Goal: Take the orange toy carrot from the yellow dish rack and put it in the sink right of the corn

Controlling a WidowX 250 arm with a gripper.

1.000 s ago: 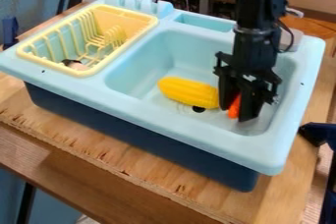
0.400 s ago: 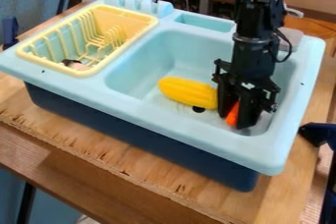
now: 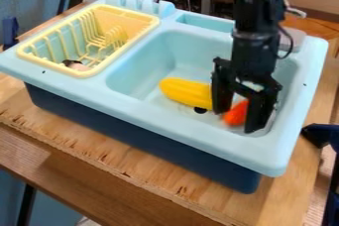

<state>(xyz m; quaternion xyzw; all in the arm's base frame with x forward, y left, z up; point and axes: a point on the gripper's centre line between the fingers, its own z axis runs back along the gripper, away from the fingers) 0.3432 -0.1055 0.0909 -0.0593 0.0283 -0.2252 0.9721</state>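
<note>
Between the fingers: orange piece, low in the basin; contact with either finger cannot be told.
Gripper: fingers now wide, gap larger than 0.4 s ago; more of the orange piece exposed. Reads as ungripped, probably opened around it.
Yellow corn: unmoved, same basin, just beside the nearer finger, its end partly hidden behind it.
Drain hole: just outside the gap, below the corn.
Yellow rack: well apart from the fingers, beyond the corn; holds a small dark-and-pale item, identity unclear.
</note>
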